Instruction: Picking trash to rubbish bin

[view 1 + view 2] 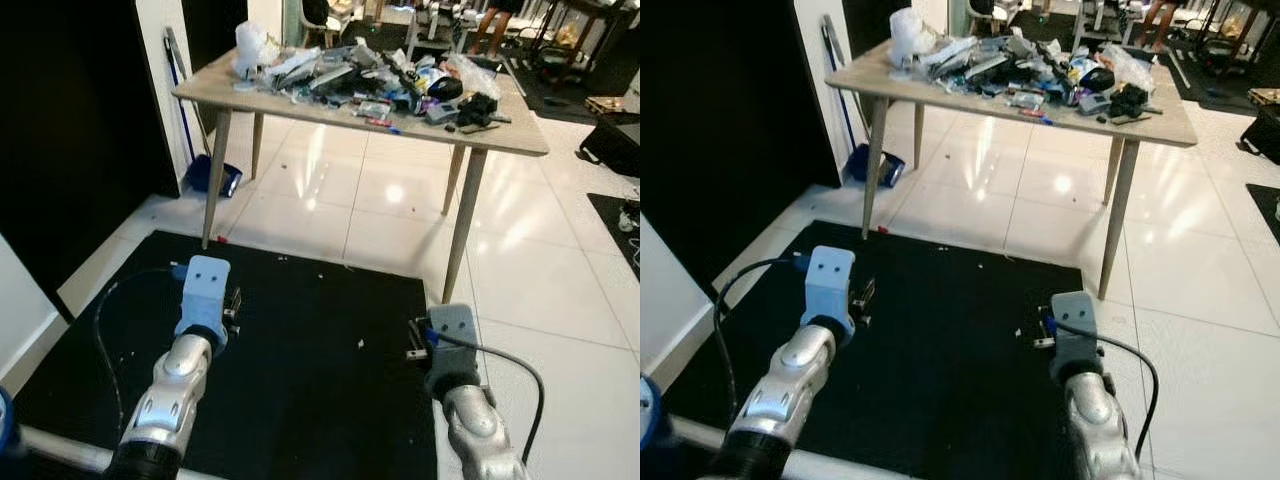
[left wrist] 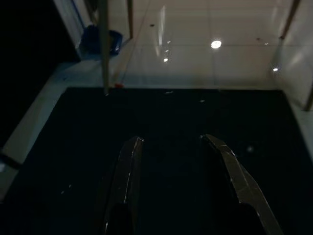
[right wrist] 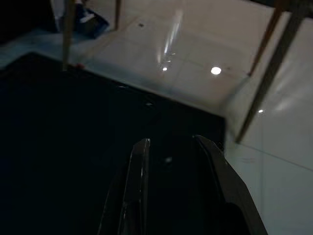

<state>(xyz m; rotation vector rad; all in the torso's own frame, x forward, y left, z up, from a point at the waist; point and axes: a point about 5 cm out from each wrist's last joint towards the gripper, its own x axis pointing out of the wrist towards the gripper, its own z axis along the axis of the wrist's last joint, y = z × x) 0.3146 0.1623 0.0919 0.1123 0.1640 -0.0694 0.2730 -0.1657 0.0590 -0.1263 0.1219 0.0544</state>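
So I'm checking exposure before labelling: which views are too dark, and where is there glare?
Both wrist views are dim: the left end effector and right end effector are open over the black mat. Ceiling-light glare spots the white floor tiles. The eye views are well lit, with the cluttered table sharp.

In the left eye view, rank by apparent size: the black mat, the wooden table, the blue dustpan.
1. black mat, largest
2. wooden table
3. blue dustpan, smallest

The mat lies nearer the camera, which inflates it.
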